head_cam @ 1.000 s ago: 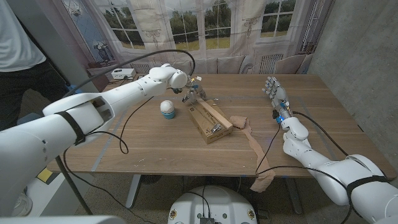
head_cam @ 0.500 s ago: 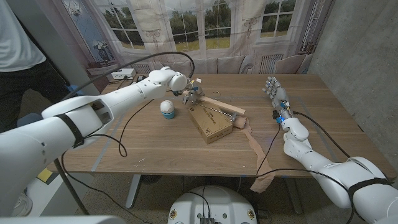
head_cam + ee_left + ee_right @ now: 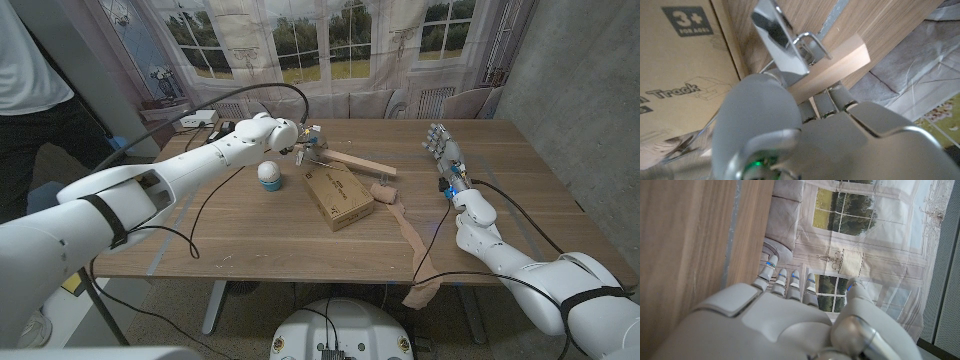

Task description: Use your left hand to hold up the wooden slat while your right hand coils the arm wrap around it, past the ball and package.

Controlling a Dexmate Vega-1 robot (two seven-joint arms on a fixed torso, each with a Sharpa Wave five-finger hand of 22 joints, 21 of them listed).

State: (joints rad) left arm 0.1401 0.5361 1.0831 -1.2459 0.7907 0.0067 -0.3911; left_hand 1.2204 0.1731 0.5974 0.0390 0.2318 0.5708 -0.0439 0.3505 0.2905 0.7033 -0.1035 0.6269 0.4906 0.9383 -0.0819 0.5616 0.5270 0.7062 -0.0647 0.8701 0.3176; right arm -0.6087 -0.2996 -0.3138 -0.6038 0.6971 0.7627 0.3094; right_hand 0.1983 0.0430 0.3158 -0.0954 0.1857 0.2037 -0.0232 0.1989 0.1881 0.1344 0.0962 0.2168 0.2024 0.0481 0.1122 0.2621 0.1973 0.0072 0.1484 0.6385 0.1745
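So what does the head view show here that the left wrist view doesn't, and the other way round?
Head view alone: the ball, the tan arm wrap trailing off the table's front edge, and the right robot hand open and upright, away from the work. Left wrist view alone: the package's print, a "3+" age mark and the word "Track", plus a close look at the slat's cut end. Both: the left robot hand holding the wooden slat, and the cardboard package.

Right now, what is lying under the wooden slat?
The table lies under the wooden slat, which the left robot hand grips at one end. The slat's far end reaches the arm wrap; whether they touch is unclear.
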